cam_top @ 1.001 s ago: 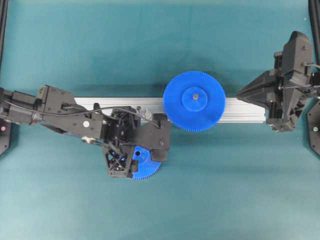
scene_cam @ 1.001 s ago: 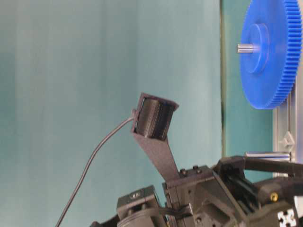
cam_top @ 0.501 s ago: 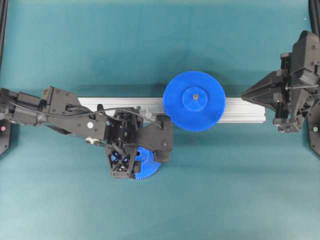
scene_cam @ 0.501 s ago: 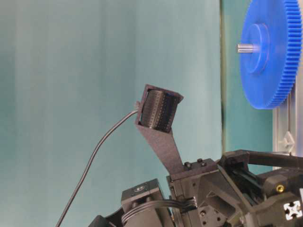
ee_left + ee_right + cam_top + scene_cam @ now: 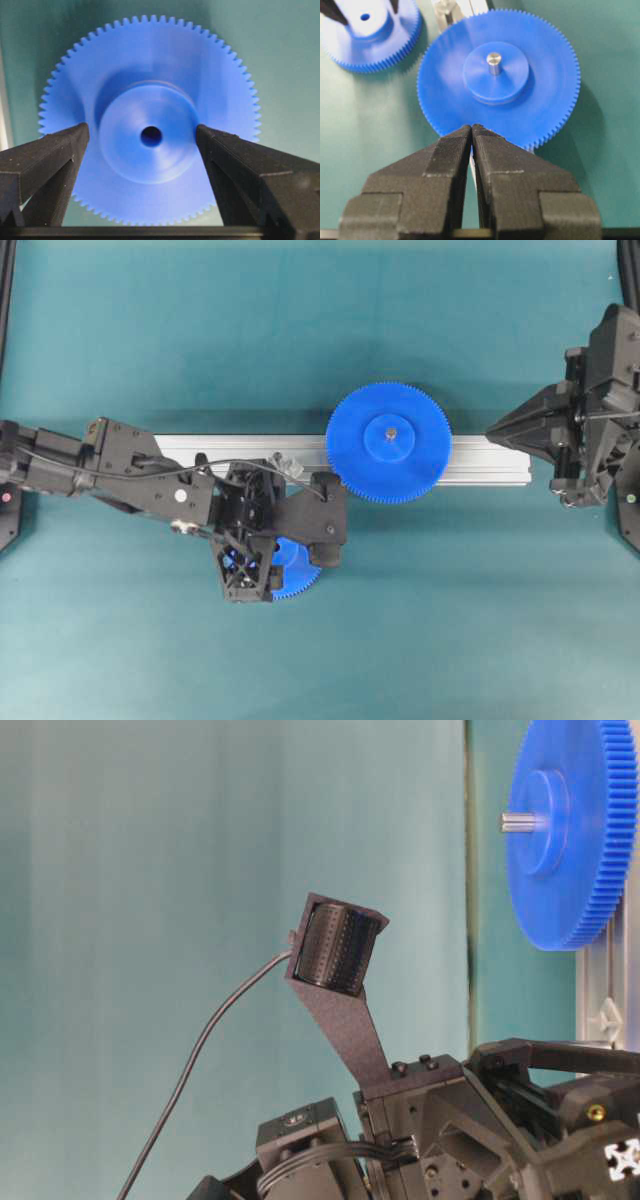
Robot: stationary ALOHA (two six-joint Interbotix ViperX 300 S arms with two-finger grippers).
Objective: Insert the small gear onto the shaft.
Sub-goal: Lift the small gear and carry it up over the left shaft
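on the teal mat, the small blue plastic toothed gear looks light, rigid; the left gripper, fingers apart, brackets its raised hub, the likely hold. right gripper closed, empty.

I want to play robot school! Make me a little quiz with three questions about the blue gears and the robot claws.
1. True or false: the left claw has already squeezed shut on the small blue plastic toothed gear.
2. Which gear already sits on a pin on the silver metal rail? A) the small one B) the large blue plastic toothed gear
3. Fill in: the right claw is ____ and holds nothing.

Key:
1. False; its fingers stand wide apart either side of the hub.
2. B
3. shut
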